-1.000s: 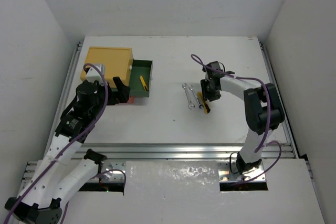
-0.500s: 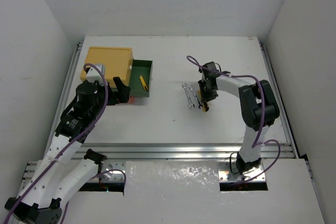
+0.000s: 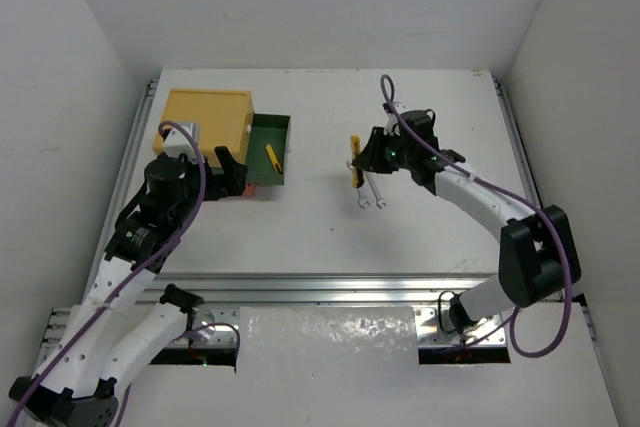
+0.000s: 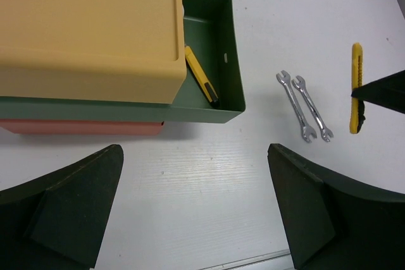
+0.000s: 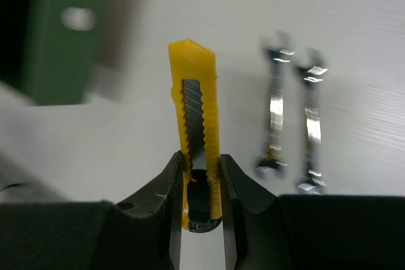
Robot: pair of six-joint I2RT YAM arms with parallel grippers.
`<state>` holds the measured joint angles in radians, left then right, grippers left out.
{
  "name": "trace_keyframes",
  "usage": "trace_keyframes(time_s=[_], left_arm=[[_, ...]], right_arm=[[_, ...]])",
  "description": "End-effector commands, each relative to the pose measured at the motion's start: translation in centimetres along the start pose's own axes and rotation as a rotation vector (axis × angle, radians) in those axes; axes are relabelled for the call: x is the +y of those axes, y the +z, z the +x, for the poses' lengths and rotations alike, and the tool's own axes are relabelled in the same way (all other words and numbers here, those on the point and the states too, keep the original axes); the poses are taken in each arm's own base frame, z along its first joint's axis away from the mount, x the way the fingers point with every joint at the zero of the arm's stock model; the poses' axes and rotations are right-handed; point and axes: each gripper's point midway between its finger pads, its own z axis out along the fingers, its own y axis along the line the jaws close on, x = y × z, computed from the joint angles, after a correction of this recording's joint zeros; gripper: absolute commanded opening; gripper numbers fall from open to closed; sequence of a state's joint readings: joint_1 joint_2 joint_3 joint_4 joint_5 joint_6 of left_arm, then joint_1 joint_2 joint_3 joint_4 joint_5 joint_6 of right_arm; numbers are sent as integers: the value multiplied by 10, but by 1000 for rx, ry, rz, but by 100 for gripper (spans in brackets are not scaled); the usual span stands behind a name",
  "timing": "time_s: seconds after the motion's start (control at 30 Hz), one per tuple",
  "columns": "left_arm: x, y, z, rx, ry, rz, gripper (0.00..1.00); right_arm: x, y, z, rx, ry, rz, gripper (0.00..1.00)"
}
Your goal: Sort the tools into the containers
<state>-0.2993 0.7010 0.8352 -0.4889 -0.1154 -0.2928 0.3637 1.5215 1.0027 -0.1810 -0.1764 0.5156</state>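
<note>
Now the right pincer (image 5: 201, 175) grips the stubby yellow-and-black plastic utility knife (image 5: 193, 93), which lies crosswise to its fingers over the white worktop (image 3: 320, 217), while the pulled-out dark green plastic drawer box (image 3: 265, 132) sits well off to its left, nearer the left pincer (image 4: 195, 156), which is spread wide.

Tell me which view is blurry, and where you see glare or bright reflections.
Right wrist view: green drawer at top left is smeared, utility knife in the right hand is crisp, wrenches carry bright glints. Left wrist view: sharp throughout. Top external view: even light, mottled sheen on the near panel.
</note>
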Motion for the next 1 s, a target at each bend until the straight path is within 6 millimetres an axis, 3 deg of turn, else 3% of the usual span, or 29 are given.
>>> trace_keyframes(time_s=[0.0,0.07,0.13,0.2,0.23,0.27,0.3,0.37,0.4,0.43,0.47,0.5,0.53,0.6,0.67,0.77,0.83,0.9,0.93,0.97], left_arm=[[1,-2,-19,-80,-4,-2,96],[2,-3,-19,-84,-6,-7,96],[2,-2,-18,-79,-6,-7,96],[2,-3,-19,-83,-6,-9,96],[2,-3,-19,-83,-8,-9,96],[2,-2,-19,-83,-6,-9,96],[2,-3,-20,-86,-8,-9,96],[2,-3,-19,-84,-8,-7,96],[1,-3,-19,-82,-6,-2,96],[0,-3,-20,-83,-6,2,96],[0,-3,-19,-82,-6,2,96],[0,-3,-20,-83,-6,2,96],[0,-4,-20,-86,-7,4,96],[0,-4,-20,-88,-7,3,96],[0,-5,-21,-94,-7,5,96],[-1,-5,-21,-90,-7,10,96],[-3,-4,-21,-89,-7,18,96],[-8,-1,-22,-78,-12,35,95],[-10,0,-25,-76,-24,36,94],[-14,2,-26,-61,-35,46,90]], right_arm=[[103,-12,-25,-79,185,-479,10],[151,-9,-44,-89,184,-584,11],[187,0,-63,-88,224,-657,13],[194,19,-69,-58,266,-610,13],[212,18,-87,-86,256,-618,13],[215,26,-88,-77,260,-602,13],[216,45,-76,-33,270,-579,13],[231,48,-88,-45,265,-594,14],[231,64,-76,-7,271,-564,14],[235,69,-76,-4,262,-562,15],[247,67,-89,-24,246,-578,16],[240,88,-73,30,254,-516,18],[241,91,-73,33,242,-497,25],[240,96,-73,27,240,-474,29],[231,100,-67,27,250,-436,40],[228,95,-74,-1,231,-411,48],[231,83,-82,-16,206,-418,56],[231,70,-90,-37,165,-417,58],[235,49,-102,-69,144,-433,58],[226,38,-108,-89,130,-405,58]])
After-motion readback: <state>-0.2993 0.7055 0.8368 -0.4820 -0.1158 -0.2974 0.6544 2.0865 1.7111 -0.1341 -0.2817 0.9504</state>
